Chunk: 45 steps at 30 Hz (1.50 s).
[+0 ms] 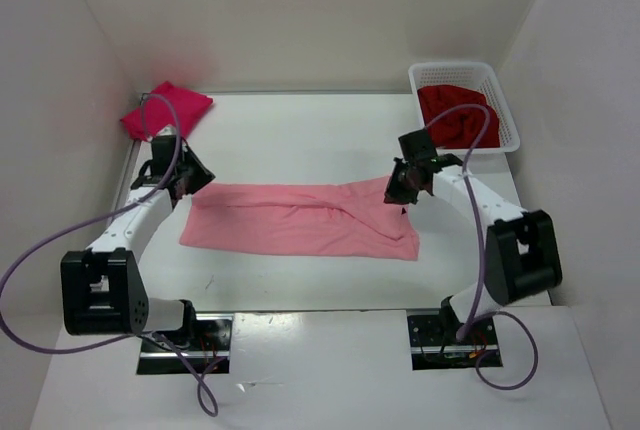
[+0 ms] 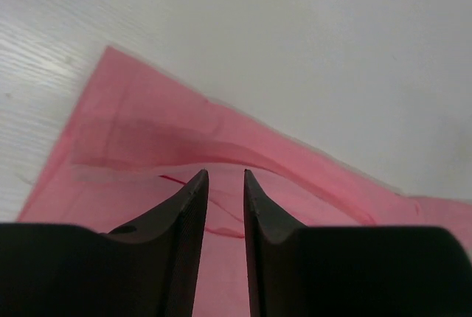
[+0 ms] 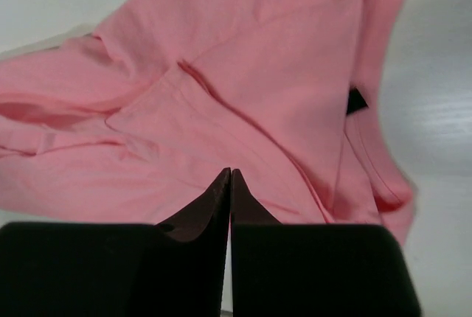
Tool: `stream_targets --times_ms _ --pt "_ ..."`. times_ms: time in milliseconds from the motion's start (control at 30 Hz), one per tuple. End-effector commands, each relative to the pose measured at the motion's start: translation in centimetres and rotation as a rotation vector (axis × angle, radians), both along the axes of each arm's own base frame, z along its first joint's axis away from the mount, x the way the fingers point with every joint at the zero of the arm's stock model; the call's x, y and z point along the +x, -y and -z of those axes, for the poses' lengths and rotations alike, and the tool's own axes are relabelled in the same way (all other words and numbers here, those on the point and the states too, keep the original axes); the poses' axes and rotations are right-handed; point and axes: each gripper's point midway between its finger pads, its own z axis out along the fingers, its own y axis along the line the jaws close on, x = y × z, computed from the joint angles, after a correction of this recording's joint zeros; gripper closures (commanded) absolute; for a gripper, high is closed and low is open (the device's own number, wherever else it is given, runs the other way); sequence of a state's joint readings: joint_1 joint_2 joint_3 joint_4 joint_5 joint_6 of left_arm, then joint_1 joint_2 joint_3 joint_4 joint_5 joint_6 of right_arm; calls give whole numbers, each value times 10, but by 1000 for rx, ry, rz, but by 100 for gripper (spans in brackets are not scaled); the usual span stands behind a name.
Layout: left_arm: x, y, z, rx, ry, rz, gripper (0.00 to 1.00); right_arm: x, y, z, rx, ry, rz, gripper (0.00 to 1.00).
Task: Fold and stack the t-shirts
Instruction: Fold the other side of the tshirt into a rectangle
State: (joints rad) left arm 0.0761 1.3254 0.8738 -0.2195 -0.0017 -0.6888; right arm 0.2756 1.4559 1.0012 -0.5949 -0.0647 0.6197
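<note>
A pink shirt (image 1: 300, 220) lies spread in a long, creased band across the middle of the white table (image 1: 300, 130), seen from above, its left end near the left gripper (image 1: 190, 182) and its right end under the right gripper (image 1: 400, 188). The left gripper sits at the shirt's upper left corner. In its wrist view its dark jaws stand a narrow gap apart (image 2: 223, 177) with nothing between them, and the pink shirt (image 2: 147, 133) runs from the centre left of the frame down to the lower right, one straight edge against the bare table. The right gripper is over the shirt's upper right end. In its wrist view its jaws are pressed together, tip to tip (image 3: 231, 173), above the pink shirt (image 3: 258, 74); whether any cloth is pinched between them cannot be told. Folds and seams cross that frame, and a small black tag (image 3: 356, 99) shows at the centre right. A folded magenta shirt (image 1: 166, 108) rests in the upper left of the overhead frame, against the wall. A dark red shirt (image 1: 457, 115) lies bunched inside a white basket (image 1: 510, 135) in the upper right.
</note>
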Motion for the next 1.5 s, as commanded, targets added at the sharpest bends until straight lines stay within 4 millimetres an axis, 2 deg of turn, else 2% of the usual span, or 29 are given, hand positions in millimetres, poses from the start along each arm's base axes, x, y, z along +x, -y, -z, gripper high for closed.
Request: stream_targets --times_ms 0,67,200,233,267,367,533,633,700,733,767,800,900,1000,1067,1100,1167,1200,1267,1300,1367,1400,1467 --pt "18 25 2 -1 42 59 67 44 -20 -1 -49 95 -59 92" --pt "24 31 9 5 31 73 67 61 -29 -6 -59 127 -84 79" --pt "39 48 15 17 37 108 67 79 -38 18 -114 89 -100 72" --pt "39 48 26 18 9 109 67 81 -40 21 -131 90 -110 70" --pt "43 49 25 18 16 109 67 79 -44 26 -134 80 -120 67" --pt "44 49 37 18 -8 109 67 82 -41 33 -153 76 -111 65" --pt "34 50 64 5 -79 108 67 78 -49 50 -164 45 -134 64" --pt "27 52 70 -3 -98 116 67 73 -58 50 -155 44 -161 64" --pt "25 51 64 -3 -81 116 67 71 -63 50 -154 45 -173 64" --pt "20 51 70 -3 -96 116 67 69 -67 50 -154 45 -182 64" --pt "21 51 64 -3 -79 116 67 66 -65 53 -157 37 -183 64" --pt "12 50 69 -3 -99 116 67 66 -65 53 -157 37 -183 64" --pt "4 53 66 -22 -98 123 67 65 -69 52 -140 31 -193 58" --pt "-4 55 62 -44 -88 114 65 63 -72 53 -144 33 -212 57" --pt "-8 57 59 -58 -87 115 65 62 -74 52 -136 31 -217 70" --pt "-10 59 57 -66 -89 123 65 62 -74 52 -136 31 -217 81" --pt "-14 59 51 -73 -76 116 65 63 -76 38 -116 61 -219 89" --pt "-19 60 52 -80 -85 122 65 58 -79 34 -118 58 -230 92" --pt "-20 60 37 -80 -47 124 65 48 -75 30 -112 50 -235 94" --pt "-19 61 31 -88 -30 117 64 45 -77 17 -91 78 -239 95" --pt "-21 59 21 -82 4 112 64 30 -73 17 -77 61 -251 95" --pt "-20 59 21 -89 3 106 64 25 -71 9 -69 67 -241 95" --pt "-18 59 17 -89 13 106 63 8 -70 10 -56 40 -248 95"
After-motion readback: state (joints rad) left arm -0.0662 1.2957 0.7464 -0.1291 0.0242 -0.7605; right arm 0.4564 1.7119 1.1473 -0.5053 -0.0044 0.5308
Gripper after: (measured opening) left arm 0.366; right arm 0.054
